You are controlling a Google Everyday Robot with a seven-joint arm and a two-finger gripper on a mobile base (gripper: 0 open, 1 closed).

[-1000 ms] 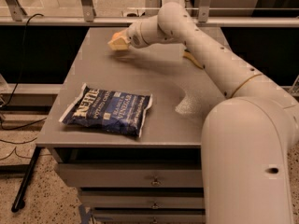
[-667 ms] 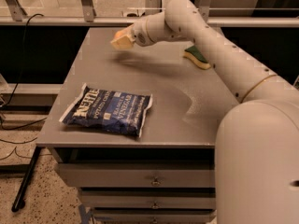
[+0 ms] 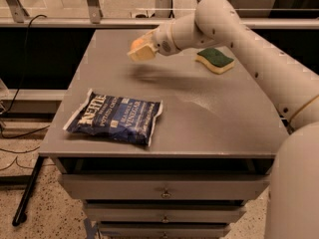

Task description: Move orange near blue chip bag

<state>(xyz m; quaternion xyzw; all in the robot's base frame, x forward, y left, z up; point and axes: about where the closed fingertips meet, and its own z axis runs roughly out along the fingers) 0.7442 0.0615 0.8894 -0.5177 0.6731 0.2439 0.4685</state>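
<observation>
We've got the orange (image 3: pixel 135 43) pinched in the gripper (image 3: pixel 139 51), jaws closed narrow round it. It's held in the air over the far-left part of the table (image 3: pixel 214 128), well apart from the blue chip bag (image 3: pixel 114 117), which lies flat at the front-left corner. Fruit's prob. light, firm, round & smooth, so it can slip or roll; we'd grip across its widest part w/ moderate squeeze. Vs. 1 s ago: gripper's shifted a bit toward the bag, forearm has swung aside so the green-yellow sponge (image 3: pixel 214 60) shows whole, bag hasn't moved.
</observation>
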